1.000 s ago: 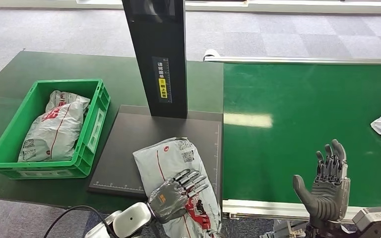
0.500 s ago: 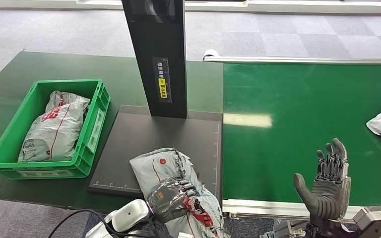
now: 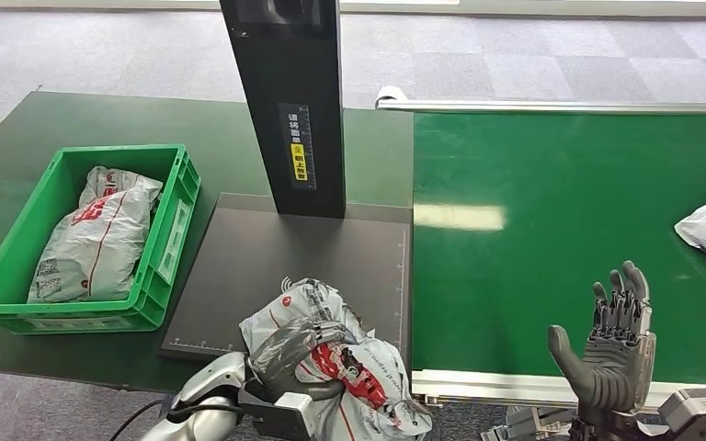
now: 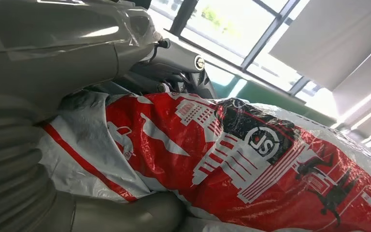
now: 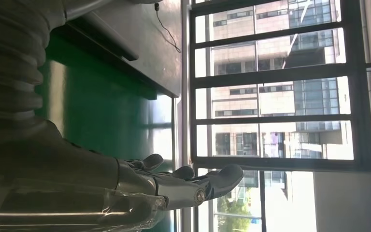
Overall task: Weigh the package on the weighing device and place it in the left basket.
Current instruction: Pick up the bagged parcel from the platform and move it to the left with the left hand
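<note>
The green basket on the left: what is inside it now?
The green basket holds one grey package with red print, lying along its length. Whatever may lie under that package is covered, and so is most of the basket floor.

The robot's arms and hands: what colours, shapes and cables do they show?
The left arm is a rounded silver tube with a thin black cable beside it. The left hand is grey under a clear plastic film. The right hand is dark grey, with darker slim fingers, a thick thumb and a grey ribbed cover at the wrist.

Grey carpet tiles [image 3: 533, 55], sunlit windows [image 5: 270, 96]
</note>
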